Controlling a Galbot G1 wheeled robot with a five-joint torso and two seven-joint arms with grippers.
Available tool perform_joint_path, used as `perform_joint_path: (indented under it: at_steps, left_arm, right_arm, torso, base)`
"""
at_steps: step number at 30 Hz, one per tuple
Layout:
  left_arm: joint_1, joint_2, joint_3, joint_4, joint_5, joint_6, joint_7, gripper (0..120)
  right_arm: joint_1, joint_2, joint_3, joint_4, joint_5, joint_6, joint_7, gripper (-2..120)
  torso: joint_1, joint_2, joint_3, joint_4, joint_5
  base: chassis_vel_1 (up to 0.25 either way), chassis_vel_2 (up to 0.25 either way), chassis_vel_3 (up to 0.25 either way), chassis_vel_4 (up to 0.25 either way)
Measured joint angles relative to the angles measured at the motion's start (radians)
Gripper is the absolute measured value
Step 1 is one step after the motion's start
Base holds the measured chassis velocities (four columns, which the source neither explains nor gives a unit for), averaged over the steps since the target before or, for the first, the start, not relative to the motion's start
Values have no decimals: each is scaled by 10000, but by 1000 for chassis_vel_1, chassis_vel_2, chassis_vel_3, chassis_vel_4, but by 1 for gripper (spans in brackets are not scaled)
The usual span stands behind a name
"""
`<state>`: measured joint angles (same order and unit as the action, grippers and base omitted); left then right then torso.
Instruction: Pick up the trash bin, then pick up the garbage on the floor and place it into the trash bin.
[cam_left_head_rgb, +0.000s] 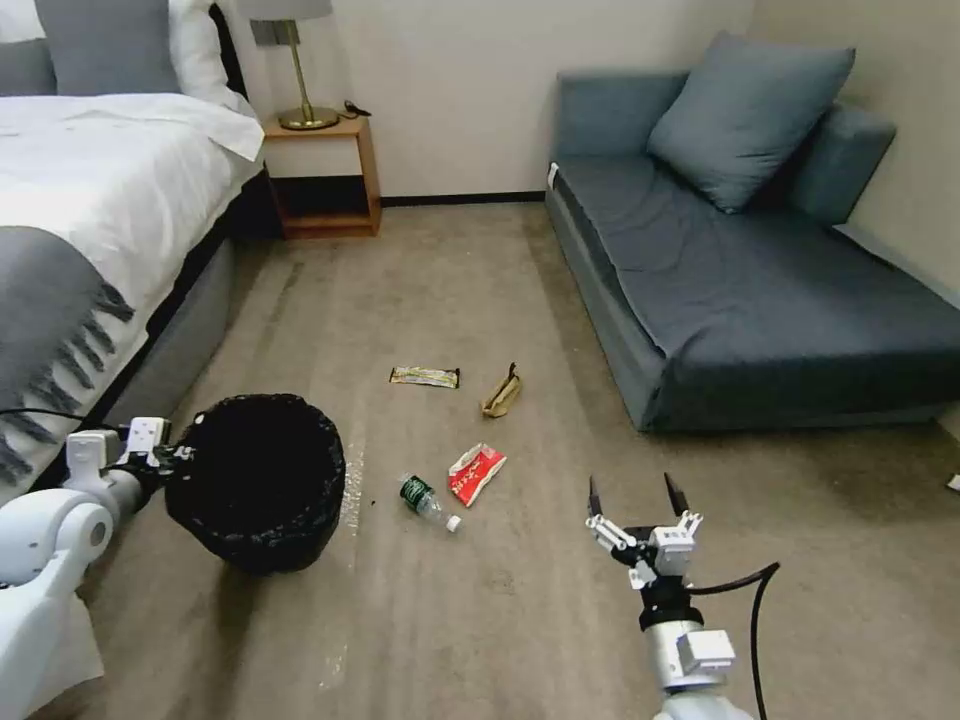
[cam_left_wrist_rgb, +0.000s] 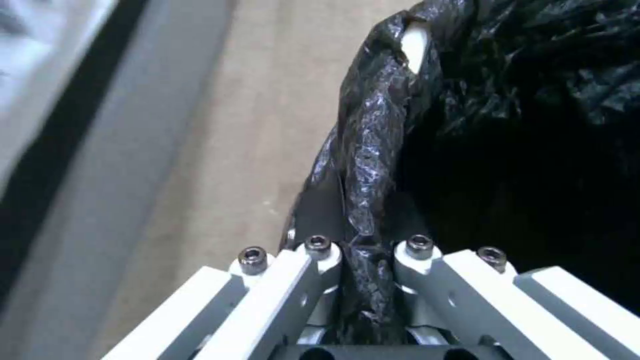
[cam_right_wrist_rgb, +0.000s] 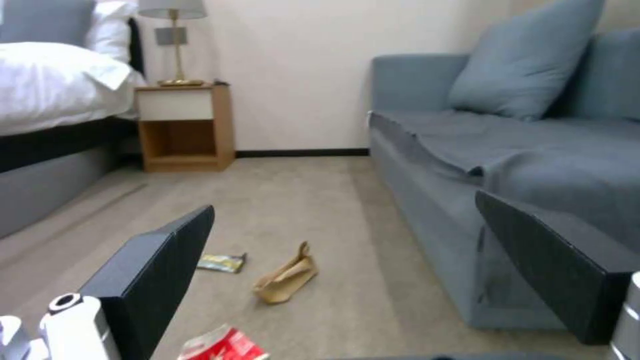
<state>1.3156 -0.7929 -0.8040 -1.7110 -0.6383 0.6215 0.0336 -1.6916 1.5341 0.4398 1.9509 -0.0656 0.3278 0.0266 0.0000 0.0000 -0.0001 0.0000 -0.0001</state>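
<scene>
The trash bin is round, its mouth swallowed by a crinkled, glossy black bag; in the left wrist view a sliver of white rim shows through a tear in the plastic. The left gripper pinches the bag-covered rim on the side nearest the bed, fingers pressed together on the folded film.

Just beyond the bin lies a clear bottle with green label and white cap, and past it a crumpled red-white wrapper. Farther from the bin rest a flat gold-black bar wrapper and a creased tan paper pouch.

The right gripper hovers well apart from the bin, its dark fingers spread, holding nothing.

The floor is short beige carpet. A blue-grey fabric sofa and a wooden nightstand stand beyond the bin.
</scene>
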Motion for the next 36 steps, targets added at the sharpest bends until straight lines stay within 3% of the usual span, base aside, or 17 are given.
perform_joint_path:
  at_steps: [14,23,36]
  left_arm:
    - [798,-69,-1126,-314,18,63,13,4]
    - [854,-140,-1206,-365,6,60,58,4]
    - [828,-191,-1220,-284,33,71,162,4]
  right_arm:
    - [230,-224,-276,-748,-329,88,-381,100]
    - [245,-244,-206,-1013,-495,328,-356,100]
    - [163,-216,-125,-1121,-466,390,-422,100]
  torso:
    - [0,1,0,1,1]
    - [0,1,0,0,0]
    - [0,0,1,-2,1]
  base:
    - [0,0,0,0]
    - [-78,71,92,-80]
    - [-211,216,207,-211]
